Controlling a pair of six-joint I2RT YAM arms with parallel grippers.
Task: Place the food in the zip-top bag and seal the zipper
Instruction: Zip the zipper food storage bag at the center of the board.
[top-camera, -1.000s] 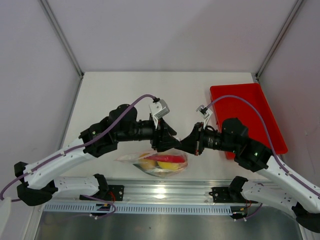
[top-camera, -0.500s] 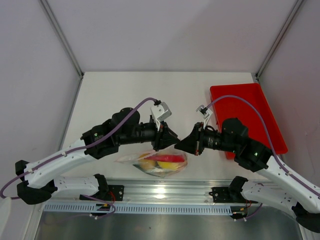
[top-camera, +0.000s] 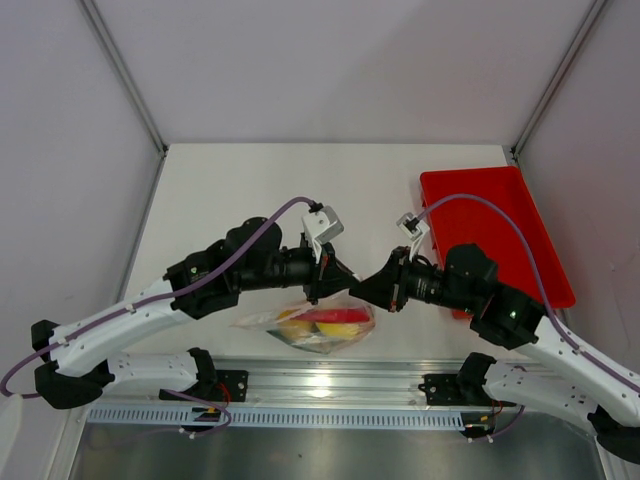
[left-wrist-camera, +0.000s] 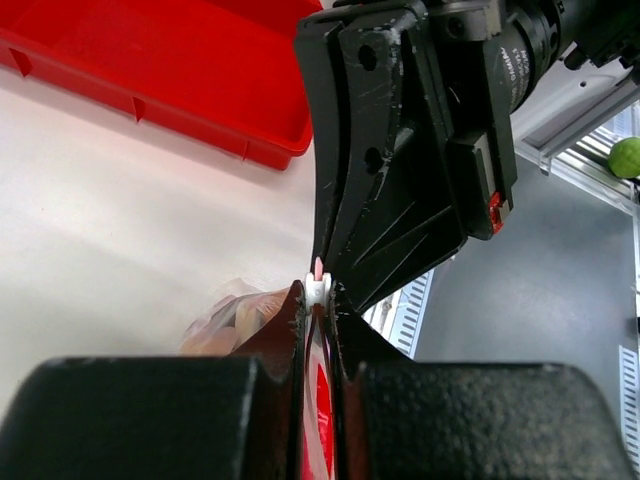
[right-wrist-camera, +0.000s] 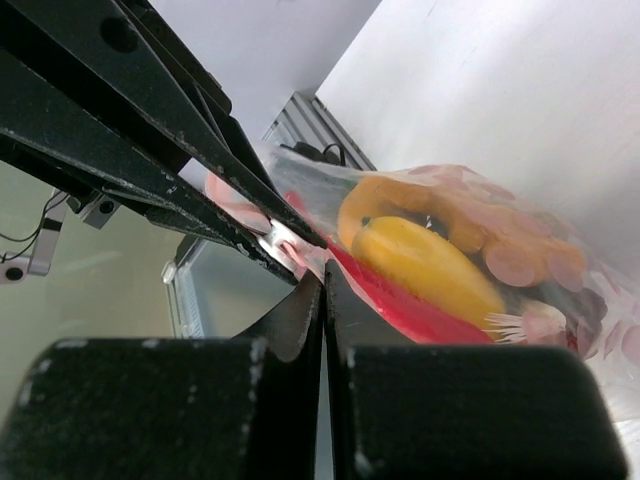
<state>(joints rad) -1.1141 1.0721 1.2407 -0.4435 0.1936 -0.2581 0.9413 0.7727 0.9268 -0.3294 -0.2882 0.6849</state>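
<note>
"Red-dotted plastic, already filled: the zip-top bag sits at the near edge of the surface with the food inside."

"So it's the sealing step?"

"I judge so. The left claw is pinched almost shut on the zipper. The right claw, fully closed, nips the same strip, tip to tip."

"Next?"

"Probably one claw anchors while the other slides along, pressing."

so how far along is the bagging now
Done: the food sits inside the zip-top bag. In hand: left pincer and right pincer are both shut on its mouth edge at the zipper. Still to do: running the zipper closed; whether any is sealed can't be told.
</note>
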